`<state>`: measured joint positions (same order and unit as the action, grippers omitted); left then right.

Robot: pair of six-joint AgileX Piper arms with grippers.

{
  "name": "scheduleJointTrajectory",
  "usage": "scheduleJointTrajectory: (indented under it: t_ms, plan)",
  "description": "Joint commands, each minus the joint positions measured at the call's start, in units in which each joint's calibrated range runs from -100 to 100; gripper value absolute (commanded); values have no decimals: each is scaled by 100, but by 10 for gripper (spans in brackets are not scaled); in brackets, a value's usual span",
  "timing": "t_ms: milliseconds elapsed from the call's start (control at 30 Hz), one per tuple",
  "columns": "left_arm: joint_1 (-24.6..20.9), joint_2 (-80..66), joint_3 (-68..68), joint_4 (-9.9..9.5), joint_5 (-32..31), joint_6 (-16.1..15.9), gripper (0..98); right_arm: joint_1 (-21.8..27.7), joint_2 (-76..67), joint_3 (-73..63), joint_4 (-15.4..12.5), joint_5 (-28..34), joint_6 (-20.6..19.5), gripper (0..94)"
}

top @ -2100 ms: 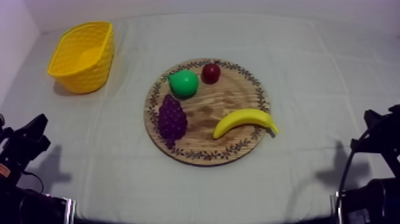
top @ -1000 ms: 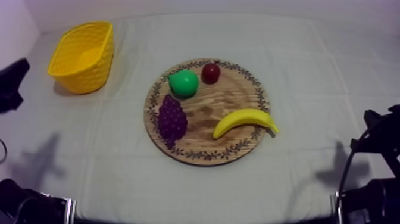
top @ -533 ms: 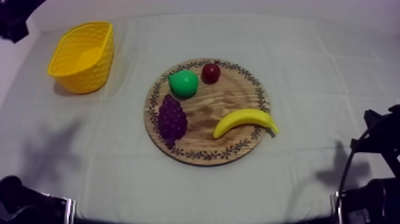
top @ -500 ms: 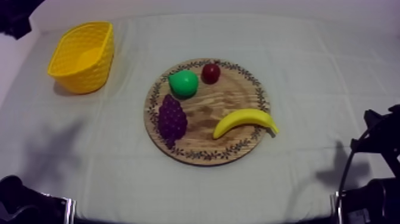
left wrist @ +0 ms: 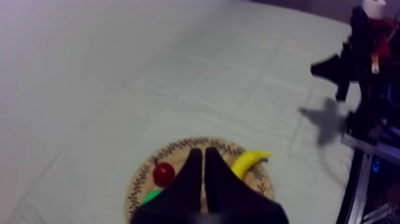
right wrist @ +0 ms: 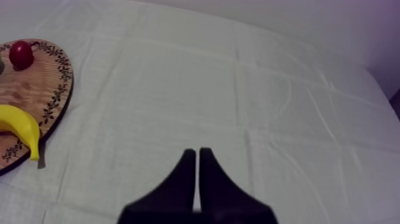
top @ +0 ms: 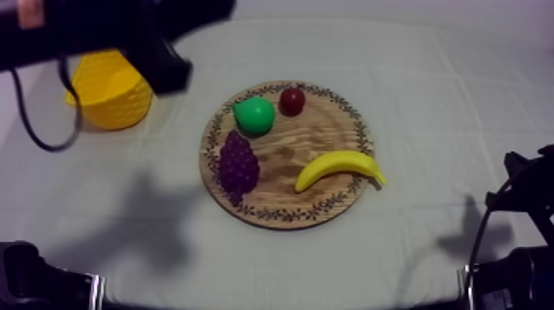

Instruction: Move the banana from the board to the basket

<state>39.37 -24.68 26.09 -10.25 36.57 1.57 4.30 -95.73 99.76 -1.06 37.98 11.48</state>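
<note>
- banana (top: 340,167): bright yellow, curved, lying flat on wooden board (top: 313,136), right side (tip pokes past the rim)
- left gripper (left wrist: 200,152): fingers pressed together, near yellow basket (top: 111,103)
- right gripper (right wrist: 197,152): fingers pressed together, over bare cloth

- Soft, even overhead light; faint violet cast across the bench (top: 429,99).
- Broad diffuse shadow on the cloth near left claw (top: 171,72).
- Smaller shadow beside right claw (top: 519,169).

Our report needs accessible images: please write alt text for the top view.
A round wooden board holds a banana, a pear, grapes and a small red fruit. The left end effector appears between it and the yellow basket at upper left.
</note>
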Motion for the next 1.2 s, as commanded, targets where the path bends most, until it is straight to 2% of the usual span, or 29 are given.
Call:
scheduleJointTrajectory:
  t_ms: [0,233,500,567,667,700,767,833,933,1167]
  plan:
    - [105,209,180,-9,-115,-8,2,-1,-2,2,1,0,2,3]
    - [276,619,671,-39,-204,-36,4,-1,-2,2,1,0,2,3]
    - [429,917,881,-201,-13,180,26,-1,-2,2,1,0,2,3]
    - [470,964,924,-257,12,221,151,-1,-2,2,1,0,2,3]
    - [502,1006,924,-313,208,318,496,-1,-2,2,1,0,2,3]
    - [502,1009,899,-318,298,345,584,-1,-2,2,1,0,2,3]
    - [507,1010,854,-331,463,375,697,-1,-2,2,1,0,2,3]
    - [502,1009,830,-341,597,400,764,-1,-2,2,1,0,2,3]
    - [482,1015,845,-358,703,422,809,-1,-2,2,1,0,2,3]
    - [450,1181,944,-395,667,468,814,-1,-2,2,1,0,2,3]
